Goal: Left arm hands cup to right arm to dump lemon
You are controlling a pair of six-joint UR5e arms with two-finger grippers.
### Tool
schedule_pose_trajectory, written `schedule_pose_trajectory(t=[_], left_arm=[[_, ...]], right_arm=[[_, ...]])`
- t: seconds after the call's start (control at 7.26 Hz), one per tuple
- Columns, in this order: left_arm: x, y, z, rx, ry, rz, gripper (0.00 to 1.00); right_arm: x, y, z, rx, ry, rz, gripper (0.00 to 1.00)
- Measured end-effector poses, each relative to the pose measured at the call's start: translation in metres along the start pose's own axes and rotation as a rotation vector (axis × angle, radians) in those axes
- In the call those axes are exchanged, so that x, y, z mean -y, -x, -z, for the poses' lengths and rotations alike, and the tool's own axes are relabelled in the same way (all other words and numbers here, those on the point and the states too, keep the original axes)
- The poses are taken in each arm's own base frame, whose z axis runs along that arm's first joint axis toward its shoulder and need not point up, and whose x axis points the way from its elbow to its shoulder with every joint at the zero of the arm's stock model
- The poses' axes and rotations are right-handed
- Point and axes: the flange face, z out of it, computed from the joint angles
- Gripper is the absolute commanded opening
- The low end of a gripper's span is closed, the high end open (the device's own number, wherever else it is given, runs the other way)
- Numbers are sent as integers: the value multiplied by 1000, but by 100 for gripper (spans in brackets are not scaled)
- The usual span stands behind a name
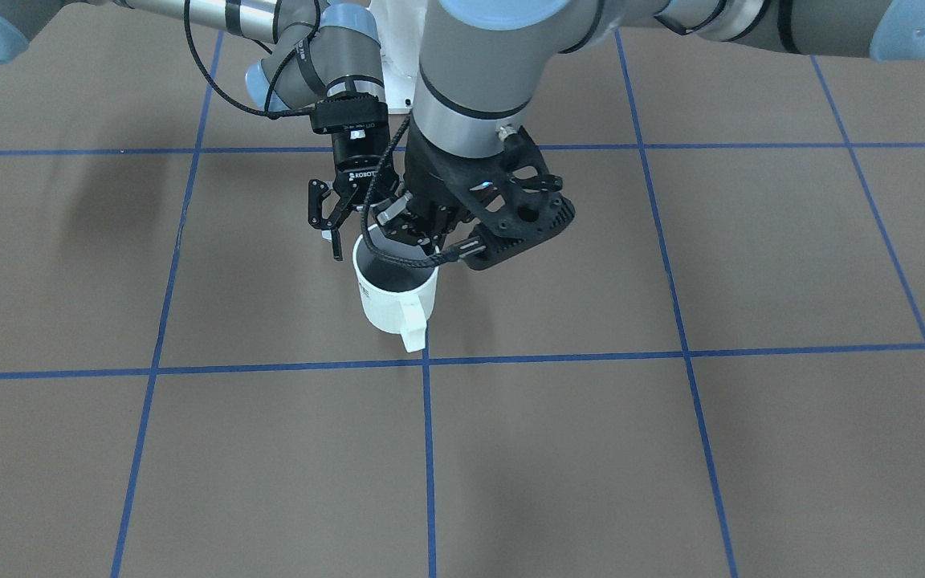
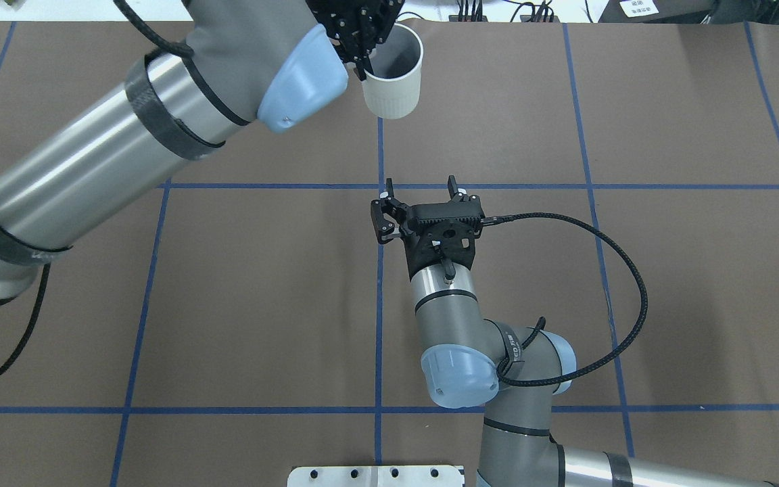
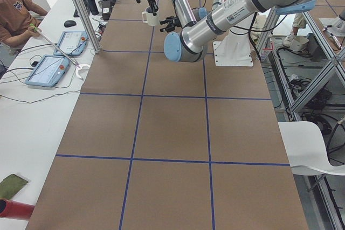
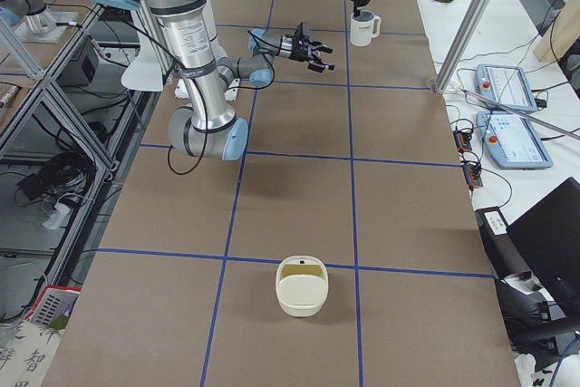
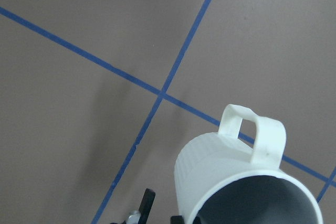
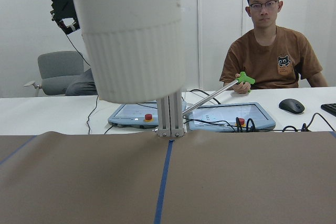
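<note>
My left gripper (image 1: 414, 233) is shut on the rim of the white mug (image 1: 394, 297) and holds it upright, clear of the table. The mug's squared handle points away from the robot. The overhead view shows the left gripper (image 2: 366, 47) at the mug (image 2: 393, 67), whose grey inside shows no lemon; the lemon is hidden. My right gripper (image 2: 420, 184) is open and empty, on the robot's side of the mug, pointing at it. Its wrist view shows the mug's ribbed base (image 6: 131, 35) close ahead at upper left. The left wrist view shows the mug (image 5: 236, 177) from above.
A white bowl (image 4: 301, 285) with something dull yellow-green inside stands on the brown table toward the robot's right end. An operator (image 6: 270, 56) sits at the white side table behind tablets (image 6: 231, 116). A metal post (image 6: 170, 114) stands at the table's far edge.
</note>
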Motion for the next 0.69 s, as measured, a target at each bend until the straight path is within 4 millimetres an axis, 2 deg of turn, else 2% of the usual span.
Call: schedule_pose_trajectory(t=[0.14,0.28,0.41,0.69], left_arm=[[25,24,3,14,-20,-35,0],[51,62,0,31,-37,-86,0],[77,111,-6,54,-49,-145,0],[118,193,-18,106,-56,-263,0]], right_arm=[[5,-5,-6,6,18,29,100],[8,-18,-17,8,46,66,100],[8,-38,-30,8,85,127,100],[18,-84,-52,27,187,234,100]])
